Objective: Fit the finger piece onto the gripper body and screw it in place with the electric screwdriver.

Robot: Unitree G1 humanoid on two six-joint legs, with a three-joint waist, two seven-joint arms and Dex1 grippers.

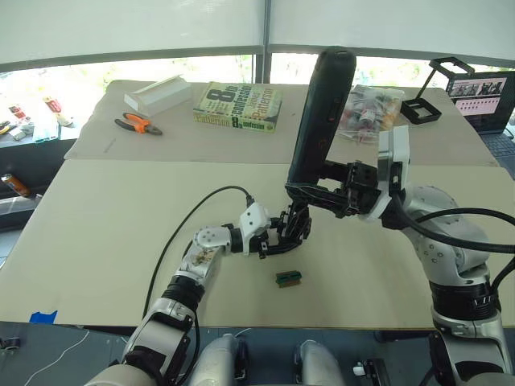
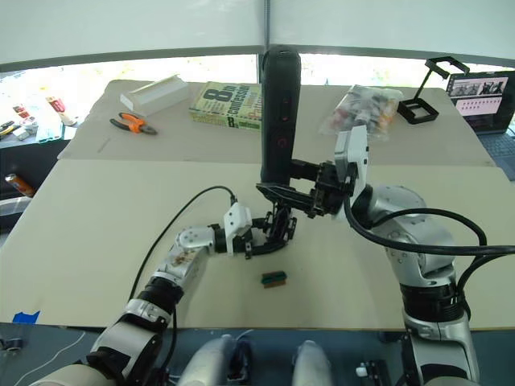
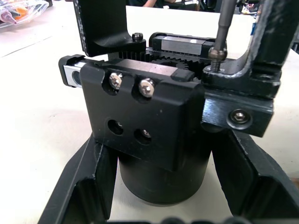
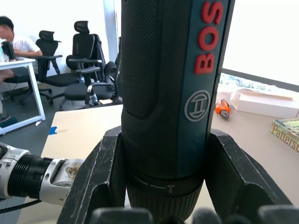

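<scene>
Looking down from the left eye view, the right gripper (image 1: 310, 193) clamps the electric screwdriver (image 1: 322, 117), held near upright above the middle of the table (image 1: 121, 233). Below its tip, the left gripper (image 1: 282, 240) clasps the gripper body (image 1: 294, 229). A small green block (image 1: 289, 278) lies just beside, nearer the robot. Pliers (image 1: 137, 123) and a book (image 1: 238, 105) lie well apart at the far side.

Left wrist view: both fingers (image 3: 86, 186) press the gripper body's (image 3: 145, 121) round base; the metal bit (image 3: 223, 28) meets a screw on the finger piece (image 3: 243, 93) fitted at its side.

Right wrist view: fingers (image 4: 100, 177) closed around the screwdriver's (image 4: 173, 79) barrel.
</scene>
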